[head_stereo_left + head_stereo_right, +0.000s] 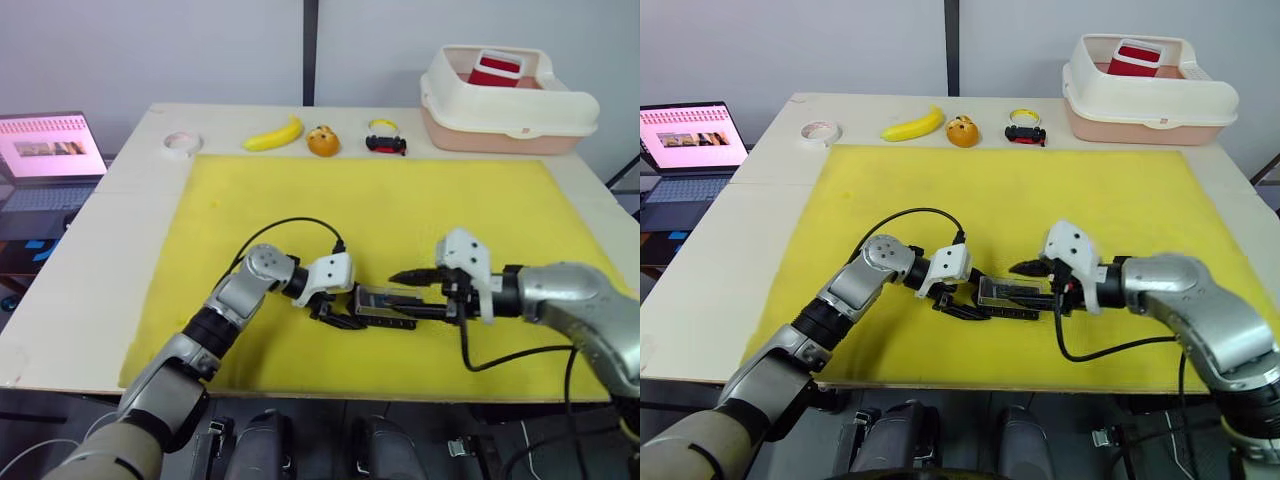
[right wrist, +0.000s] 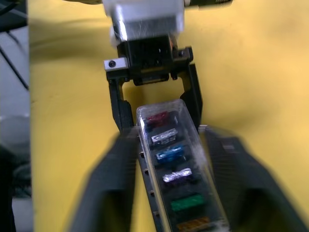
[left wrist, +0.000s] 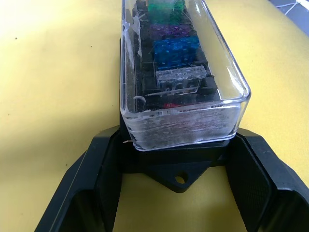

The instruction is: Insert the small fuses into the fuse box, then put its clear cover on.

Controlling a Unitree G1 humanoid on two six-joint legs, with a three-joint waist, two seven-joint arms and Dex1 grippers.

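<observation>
From the head views, the small black rectangular fuse box (image 1: 1012,298) lies lengthwise on the yellow foam mat (image 1: 380,210), near the mat's front edge, with the clear plastic cover (image 1: 385,299) seated on top. The wrist views add what the head views cannot resolve: under the cover sit the small coloured fuses (image 2: 170,153), a red one, a grey, a blue, a purple, a green and an orange-yellow in a row.

The left end effector (image 3: 178,181) straddles one short end of the box; its two black fingers (image 3: 89,179) are partly closed, gripping the box's end, and the box's end tab lies between them. The right end effector (image 1: 1035,290) reaches over the other end, its blurred fingers flanking the cover on both sides; whether they press on it or stand apart I cannot tell.

Open mat lies behind the box and to both sides. Along the far edge of the pale surface (image 1: 80,280) rest a tape roll (image 1: 183,143), a banana (image 1: 274,135), an orange toy (image 1: 323,141), a black-and-red toy car (image 1: 386,143) and a cream-white bin (image 1: 505,105).
</observation>
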